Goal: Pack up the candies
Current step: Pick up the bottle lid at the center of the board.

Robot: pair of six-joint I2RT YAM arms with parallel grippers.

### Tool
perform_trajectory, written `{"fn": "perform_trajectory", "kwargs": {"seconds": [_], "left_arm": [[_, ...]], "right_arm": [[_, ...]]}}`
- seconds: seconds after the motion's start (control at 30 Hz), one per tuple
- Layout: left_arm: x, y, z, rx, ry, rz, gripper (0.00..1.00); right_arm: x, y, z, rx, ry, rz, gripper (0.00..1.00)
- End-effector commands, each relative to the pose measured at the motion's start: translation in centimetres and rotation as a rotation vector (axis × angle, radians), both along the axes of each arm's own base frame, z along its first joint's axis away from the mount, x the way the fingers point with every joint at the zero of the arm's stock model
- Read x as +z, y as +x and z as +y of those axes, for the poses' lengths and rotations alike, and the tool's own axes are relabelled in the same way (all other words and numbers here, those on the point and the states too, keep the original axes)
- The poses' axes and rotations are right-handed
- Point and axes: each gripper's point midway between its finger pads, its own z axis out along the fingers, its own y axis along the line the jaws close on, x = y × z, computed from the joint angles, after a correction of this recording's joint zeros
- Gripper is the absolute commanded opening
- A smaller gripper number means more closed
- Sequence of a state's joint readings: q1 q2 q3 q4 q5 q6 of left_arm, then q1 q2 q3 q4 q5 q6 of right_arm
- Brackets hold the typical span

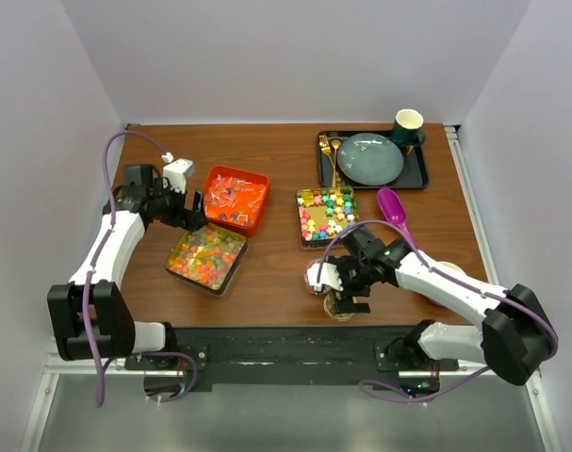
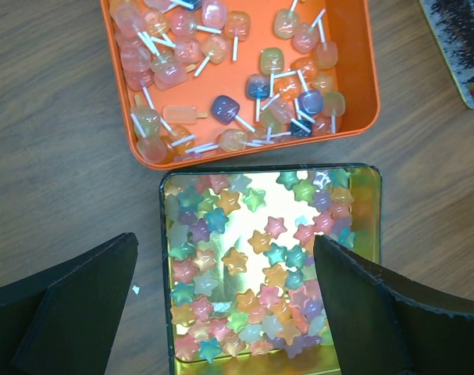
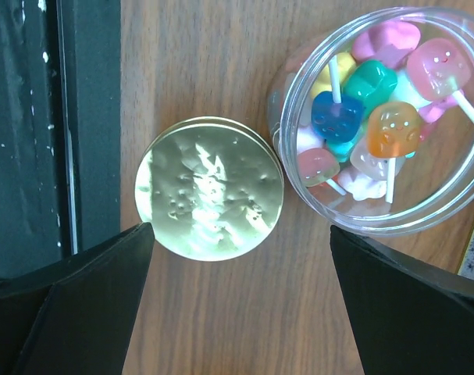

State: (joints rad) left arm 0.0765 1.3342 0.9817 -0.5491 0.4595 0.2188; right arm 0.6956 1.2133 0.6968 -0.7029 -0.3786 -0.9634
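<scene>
My left gripper (image 2: 225, 246) hung open and empty, the tin (image 2: 268, 167) of star candies (image 2: 260, 241) between its jaws; my right gripper (image 3: 240, 233), also open, framed a gold lid (image 3: 209, 187) beside the jar (image 3: 377, 228).

Your widest lane is the bare table (image 1: 276, 259) between the left tin (image 1: 236, 270) and the jar (image 3: 361, 224) — open wood down to the near edge. The orange tray (image 1: 265, 202) sits hard by that tin's far edge, and the gold lid (image 3: 209, 187) lies just beside the jar — only a sliver of wood shows between each pair.
</scene>
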Motion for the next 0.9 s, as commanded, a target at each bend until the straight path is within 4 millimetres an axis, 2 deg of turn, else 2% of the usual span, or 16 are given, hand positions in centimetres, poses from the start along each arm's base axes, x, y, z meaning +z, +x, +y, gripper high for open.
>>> {"fn": "perform_trajectory", "kwargs": {"seconds": [0.0, 0.13, 0.33, 0.6, 0.7, 0.87], "left_arm": [[1.5, -0.3, -0.8, -0.005, -0.058, -0.042, 1.00], [2.1, -0.1, -0.9, 0.003, -0.071, -0.056, 1.00], [2.3, -0.1, -0.9, 0.006, -0.073, -0.071, 1.00], [2.5, -0.4, -0.9, 0.013, -0.070, -0.088, 1.00], [2.6, 0.1, -0.5, 0.019, -0.051, -0.083, 1.00], [3.2, 0.9, -0.2, 0.031, -0.045, -0.103, 1.00]], "right_arm": [[-0.8, -0.5, -0.1, -0.034, -0.013, 0.028, 0.99], [-1.3, -1.2, -0.5, -0.035, -0.035, 0.061, 0.99], [-1.6, -0.4, -0.1, -0.088, -0.040, 0.052, 0.99], [-2.4, -1.9, 0.3, -0.039, -0.063, 0.090, 0.99], [-2.6, -1.3, 0.2, -0.068, -0.066, 0.047, 0.99], [-4.0, -1.1, -0.7, -0.110, -0.096, 0.018, 0.99]]}}
